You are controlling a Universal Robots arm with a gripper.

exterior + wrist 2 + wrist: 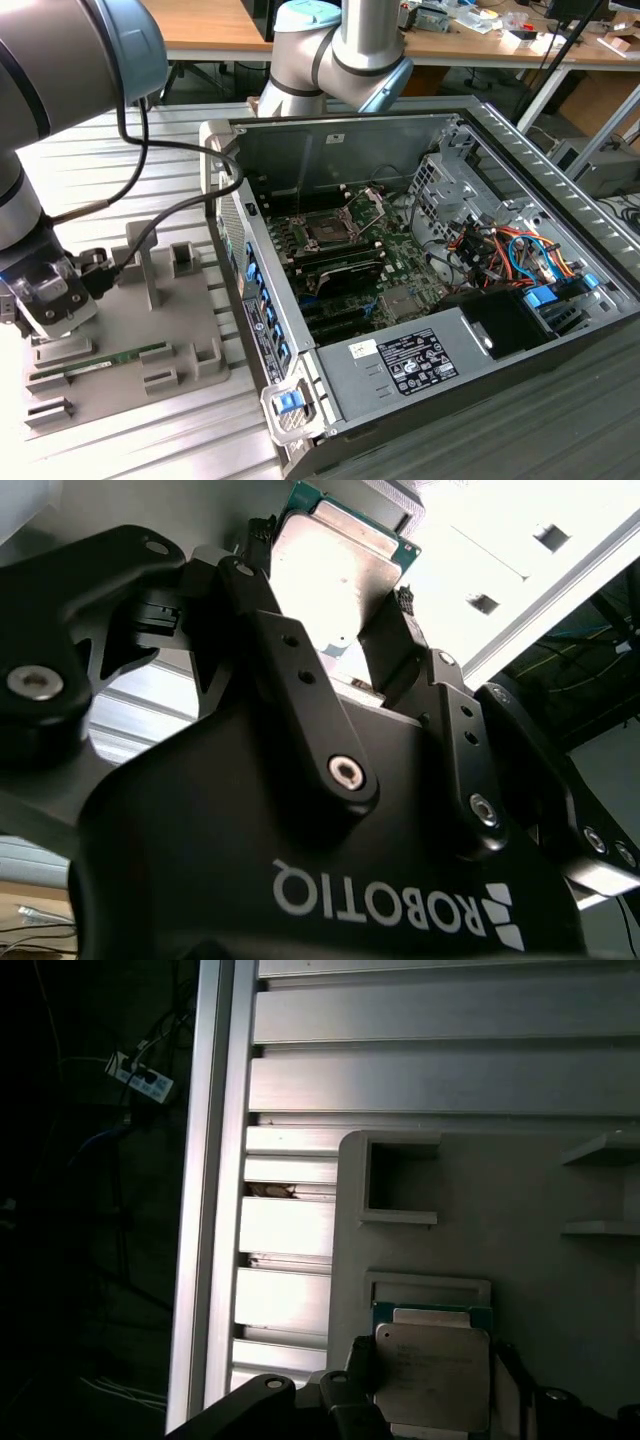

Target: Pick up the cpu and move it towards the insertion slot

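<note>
In the exterior view, I see the gripper [45, 310] at the grey holder's [185, 310] end, well apart from the insertion slot [328, 232]. In the second wrist view, the jaws pinch the cpu [335, 570] by 2 opposite edges. In the first wrist view, the cpu [432, 1375] sits between them over the grey holder.

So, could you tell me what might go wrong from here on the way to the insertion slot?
The hand seems to pinch the cpu by two thin edges, so it could slip or tilt. The case wall stands between the grey fixture and the insertion slot; a low path might strike it. The raised bracket at the slot could catch the chip.
</note>
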